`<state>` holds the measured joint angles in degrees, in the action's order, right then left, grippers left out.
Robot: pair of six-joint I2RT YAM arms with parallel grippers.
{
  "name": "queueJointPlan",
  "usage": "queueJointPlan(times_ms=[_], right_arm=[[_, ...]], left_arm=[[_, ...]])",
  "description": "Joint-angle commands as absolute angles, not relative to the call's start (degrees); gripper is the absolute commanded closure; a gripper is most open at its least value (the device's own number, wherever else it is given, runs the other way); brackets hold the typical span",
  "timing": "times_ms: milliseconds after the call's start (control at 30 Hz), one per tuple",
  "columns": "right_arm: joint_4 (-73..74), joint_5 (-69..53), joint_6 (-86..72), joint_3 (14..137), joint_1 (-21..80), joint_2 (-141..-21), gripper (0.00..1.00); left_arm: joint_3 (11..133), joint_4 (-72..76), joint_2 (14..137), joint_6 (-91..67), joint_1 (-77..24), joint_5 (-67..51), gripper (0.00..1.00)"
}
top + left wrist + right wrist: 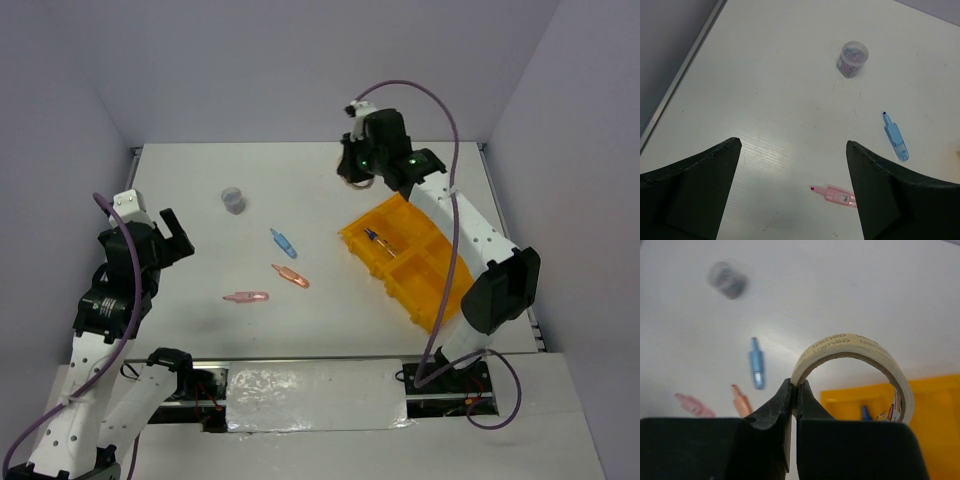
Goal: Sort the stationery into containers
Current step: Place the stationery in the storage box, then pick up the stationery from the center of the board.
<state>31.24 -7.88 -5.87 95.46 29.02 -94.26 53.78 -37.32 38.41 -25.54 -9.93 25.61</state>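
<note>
R tool (795,390): jaws pinched nearly closed on the tape (840,342), gripping the ring's wall at its left side, one finger inside the hole and one outside. Ring stands on edge in my wrist cam, printed band facing up. From the top cam the R tool is off the far-left corner of the tray (430,285), tape not in any compartment. Can't tell how high it is over the surface (765,75).

Tray lies at an angle on the R side. A blue-capped item (378,240) sits in the far compartment; other compartments look bare from here.

L tool (792,144): jaws spread wide, nothing held, over the L part of the surface. L wrist cam looks down on the surface and part of a pink pen between the fingers.

Loose stuff mid-surface, all well apart from the tray:
- cup (234,200), upright, farthest back, small bits inside
- blue pen (284,243), lying flat, btwn cup and the pinks
- pink pen (291,276), flat, just nearer than the blue one
- 2nd pink pen (246,297), flat, nearest the L tool, its end hidden behind the L tool's R finger in the wrist cam
</note>
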Motion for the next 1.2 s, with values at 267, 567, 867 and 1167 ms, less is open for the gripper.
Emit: queueJointPlan(times_ms=[267,567,867,1167], right_arm=[[40.8,6.7,-11.3,97.2,11.3,-104.7,0.99],[40.0,7.7,-12.6,93.9,10.2,-108.3,0.86],[37.0,6.6,-13.0,87.0,10.1,-106.1,0.73],[37.8,4.7,-12.8,87.6,10.0,-102.0,0.35]], left_arm=[[54.2,-35.1,37.8,-24.4,-9.7,25.3,0.01],[54.2,-35.1,38.4,-24.3,-9.7,24.8,0.01],[54.2,-35.0,39.2,-24.3,-9.7,24.4,0.01],[54.4,-35.1,41.2,-24.7,-9.7,24.5,0.01]])
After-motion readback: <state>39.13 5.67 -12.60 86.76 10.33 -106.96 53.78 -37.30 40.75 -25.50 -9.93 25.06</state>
